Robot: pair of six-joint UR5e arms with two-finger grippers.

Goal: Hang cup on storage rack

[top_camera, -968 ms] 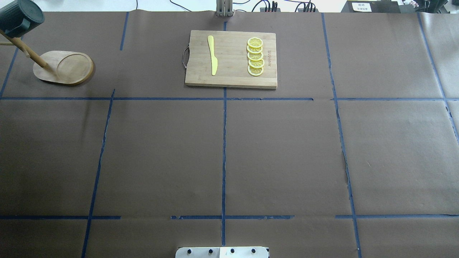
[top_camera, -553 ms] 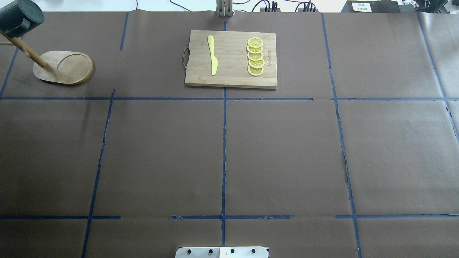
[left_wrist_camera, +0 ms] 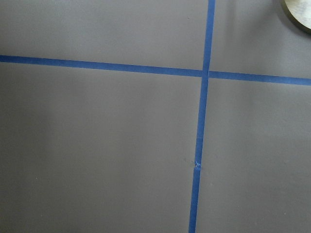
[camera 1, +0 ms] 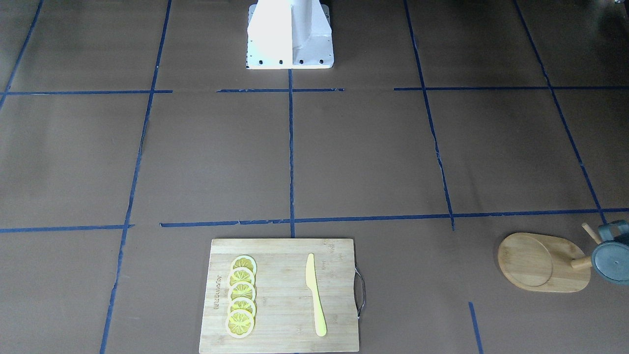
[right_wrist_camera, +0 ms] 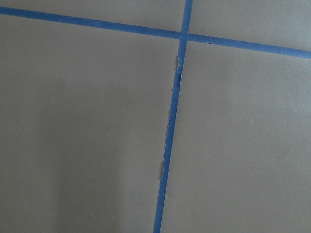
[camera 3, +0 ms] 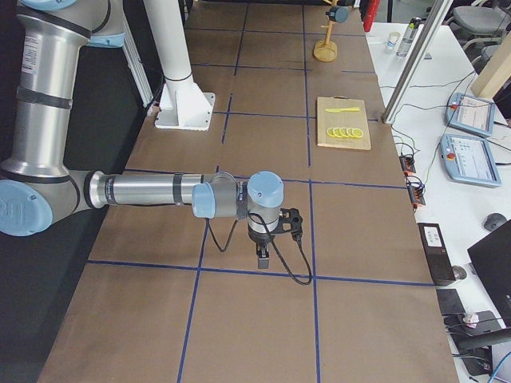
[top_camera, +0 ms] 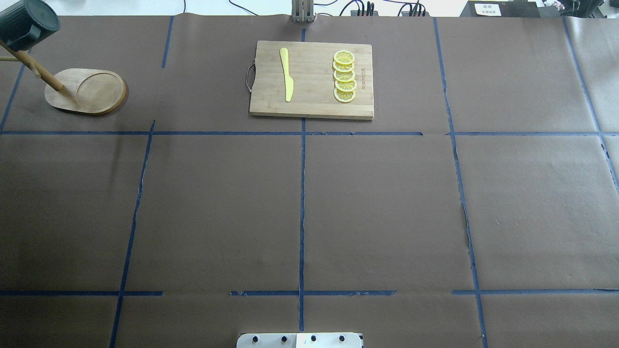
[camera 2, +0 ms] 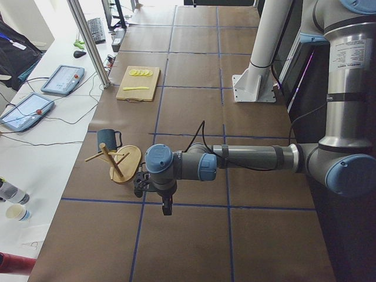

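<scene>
The dark teal-grey cup [top_camera: 27, 22] hangs on a peg at the top of the bamboo storage rack [top_camera: 90, 92], at the table's far left corner. In the front view the cup [camera 1: 611, 255] sits beside the rack's oval base [camera 1: 540, 263]. Both show in the exterior left view too, cup [camera 2: 107, 139] and rack [camera 2: 123, 164]. My left gripper [camera 2: 167, 207] points down over the table, near the rack but apart from it. My right gripper [camera 3: 263, 258] points down far from the rack. Both show only in side views, so I cannot tell whether they are open or shut.
A rectangular bamboo cutting board [top_camera: 312, 104] with a metal handle lies at the far middle. It carries a yellow knife [top_camera: 287, 75] and several lemon slices [top_camera: 344, 77]. The robot's white base [camera 1: 290, 34] stands at the near edge. The rack base edge [left_wrist_camera: 299, 14] shows in the left wrist view.
</scene>
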